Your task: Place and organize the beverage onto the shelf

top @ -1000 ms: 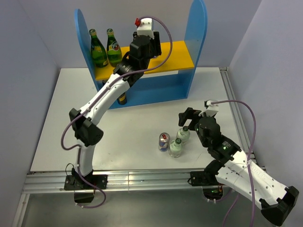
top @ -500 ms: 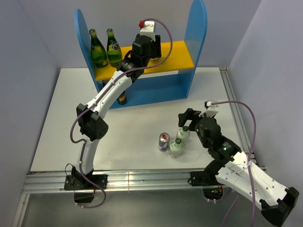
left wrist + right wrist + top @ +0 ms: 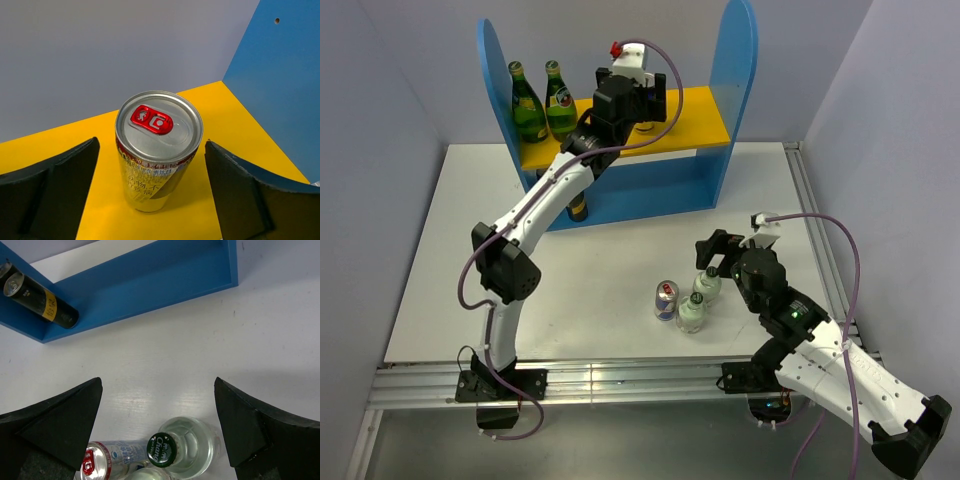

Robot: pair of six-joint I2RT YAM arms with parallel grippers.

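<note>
1. We are seeing the left gripper (image 3: 648, 97) reaching over the upper board (image 3: 705, 118) of the shelf (image 3: 735, 60). Its fingers are standing spread on either side of a red-tabbed can (image 3: 159, 125), and neither appears to be touching it.
2. That can is standing upright on the yellow board, between the green bottles (image 3: 527, 108) and the right side panel.
3. We are judging the step in hand to be letting go and drawing away. To do it well, we are advising that the jaws stay wide and evenly spaced, and that the wrist pull straight up and back. A sideways brush would likely tip so slim a can.
4. The right gripper (image 3: 157, 390) is hovering spread wide and empty above the drinks waiting on the table (image 3: 600, 260).
5. We are counting two green bottles on the upper board, and one can beside them.
6. We are counting two dark cans (image 3: 40, 297) on the lower level.
7. On the table we are counting two clear bottles (image 3: 708, 285) and one blue-and-silver can (image 3: 666, 300), close together.
</note>
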